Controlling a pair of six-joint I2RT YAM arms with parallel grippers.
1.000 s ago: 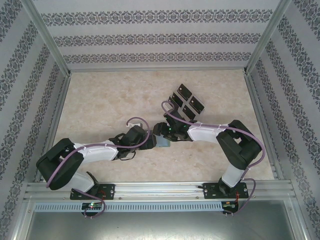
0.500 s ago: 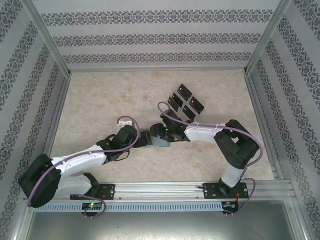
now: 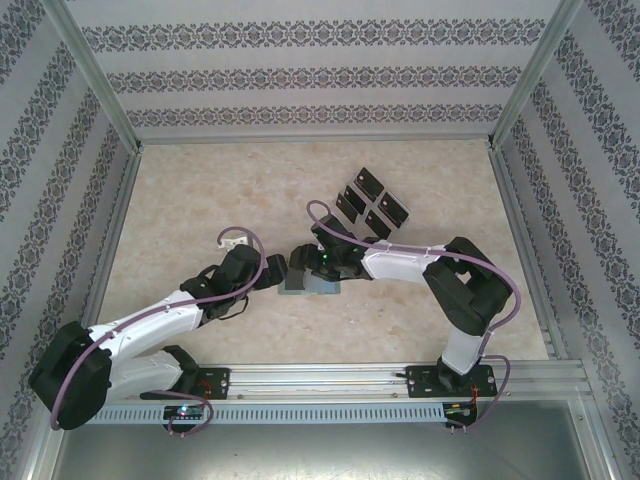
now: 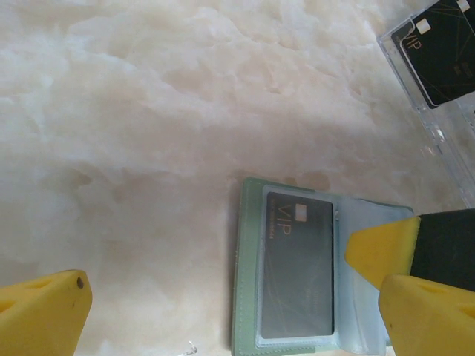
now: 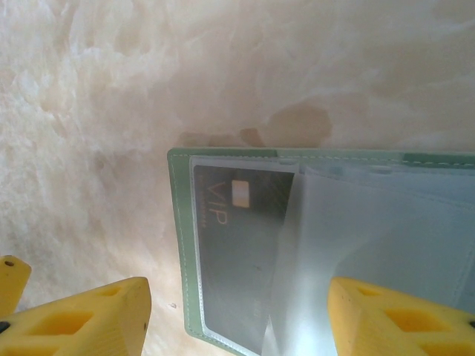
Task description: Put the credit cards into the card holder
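card holder lies open between both tools

the card holder (image 4: 245, 297) lies open on the worktop (image 4: 133, 111) near the middle. one black credit card (image 4: 297, 274) marked "vip" is tucked under its clear sleeve (image 5: 356, 237). the left tool (image 4: 231, 315) stands wide over the holder's outer edge, gripping nothing. the right tool (image 5: 237, 315) is partly spread and holds nothing. one yellow pad (image 4: 378, 248) rests on the sleeve pages, the other sits just beyond the holder's edge. more credit cards (image 3: 372, 203) sit in a clear tray (image 4: 445, 141) further back and to the right, apart from the holder.
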